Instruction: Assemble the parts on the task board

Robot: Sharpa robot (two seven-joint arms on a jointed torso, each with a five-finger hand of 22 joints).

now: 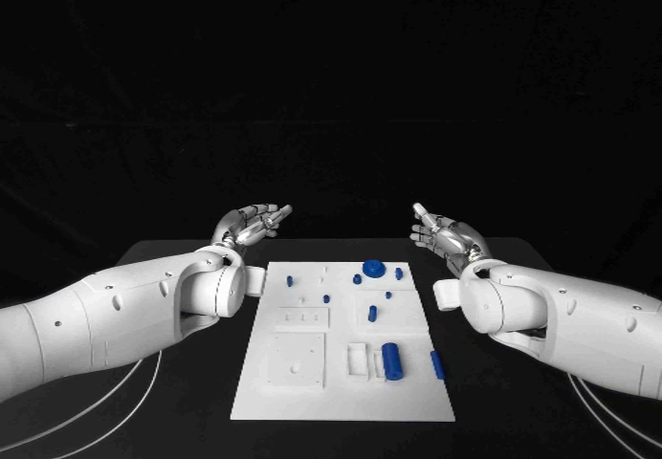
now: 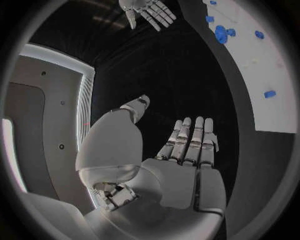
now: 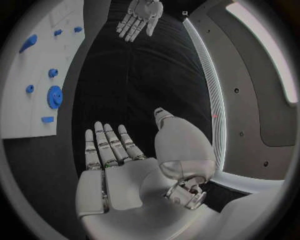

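The white task board (image 1: 311, 382) lies in the middle of the black table. Small blue parts sit on it: a round gear (image 1: 372, 267) at the far end, small pegs (image 1: 290, 281) near it, a thick cylinder (image 1: 392, 360) and a long bar (image 1: 436, 364) at the near right. My left hand (image 1: 252, 225) hovers past the board's far left corner, open, fingers spread, holding nothing. My right hand (image 1: 442, 232) hovers past the far right corner, open and empty too. The left wrist view shows my flat palm (image 2: 181, 165), the gear (image 2: 220, 34) and the right hand (image 2: 149, 11).
Raised white blocks and slots (image 1: 299, 360) cover the board's near left. Black table (image 1: 165, 268) surrounds the board on both sides. The right wrist view shows my open palm (image 3: 119, 165), the board's edge (image 3: 25, 120), the gear (image 3: 54, 96) and the left hand (image 3: 139, 15).
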